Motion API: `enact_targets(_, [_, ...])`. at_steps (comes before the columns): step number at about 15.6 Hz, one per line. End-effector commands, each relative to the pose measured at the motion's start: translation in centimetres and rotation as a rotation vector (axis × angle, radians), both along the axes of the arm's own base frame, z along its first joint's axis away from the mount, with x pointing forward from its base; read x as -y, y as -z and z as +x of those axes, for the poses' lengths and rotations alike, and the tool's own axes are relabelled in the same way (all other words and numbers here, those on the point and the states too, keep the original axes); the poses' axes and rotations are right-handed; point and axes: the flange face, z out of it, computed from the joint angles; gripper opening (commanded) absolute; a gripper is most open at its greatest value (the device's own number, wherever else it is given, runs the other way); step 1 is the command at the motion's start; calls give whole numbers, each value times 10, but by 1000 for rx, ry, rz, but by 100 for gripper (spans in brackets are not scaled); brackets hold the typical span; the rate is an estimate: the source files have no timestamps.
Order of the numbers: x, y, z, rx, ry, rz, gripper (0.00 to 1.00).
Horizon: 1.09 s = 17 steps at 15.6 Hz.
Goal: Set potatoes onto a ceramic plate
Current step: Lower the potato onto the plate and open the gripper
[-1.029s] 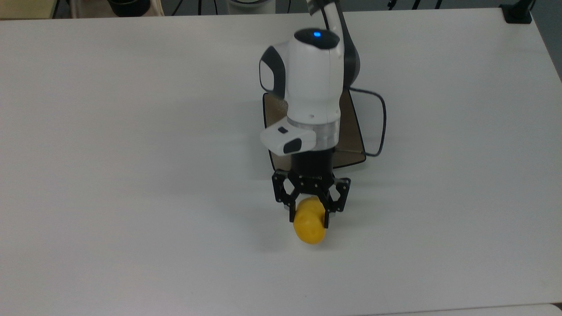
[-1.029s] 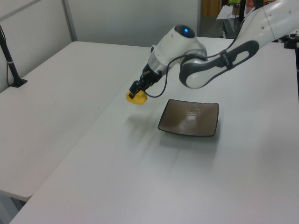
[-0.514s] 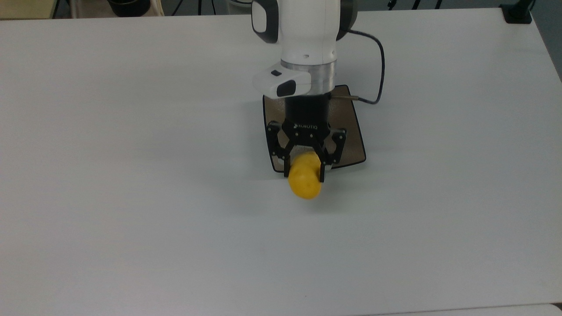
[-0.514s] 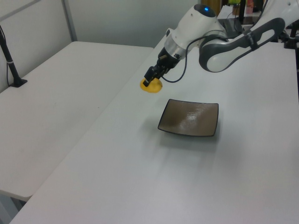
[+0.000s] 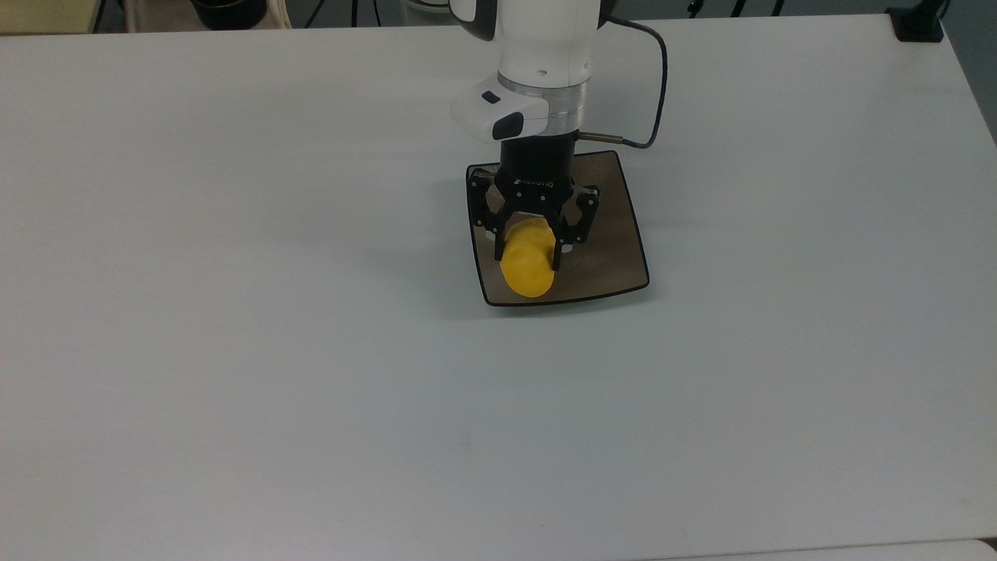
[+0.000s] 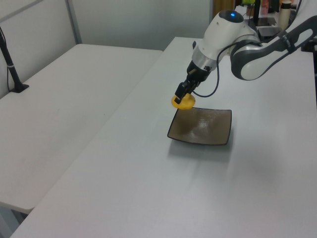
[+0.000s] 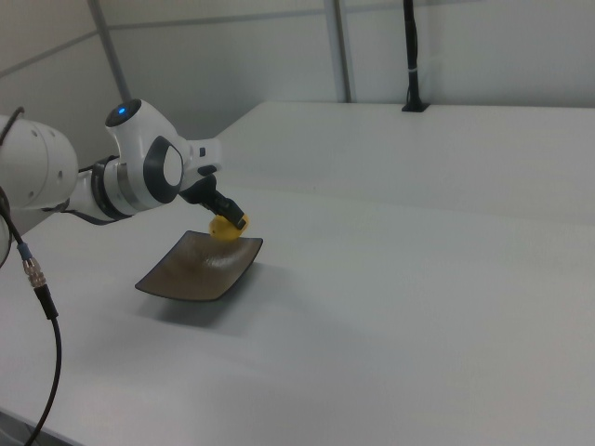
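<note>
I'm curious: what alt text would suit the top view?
A white robot arm's black gripper holds a yellow potato over the near-left part of a square brown plate on a white table.

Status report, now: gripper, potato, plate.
Gripper shut on potato, held in the air. Potato over the plate, near one edge, not set down yet. Nothing in the way.
</note>
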Motion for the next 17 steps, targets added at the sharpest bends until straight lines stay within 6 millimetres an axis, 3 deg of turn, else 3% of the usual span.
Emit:
enact_targets(1, [2, 1, -14, -48, -17, -41, 80])
enact_targets(3, [1, 0, -14, -48, -18, -41, 100])
enact_targets(12, [6, 3, -18, -114, -21, -87, 100])
enact_targets(17, [30, -20, -34, -314, -139, -78, 100])
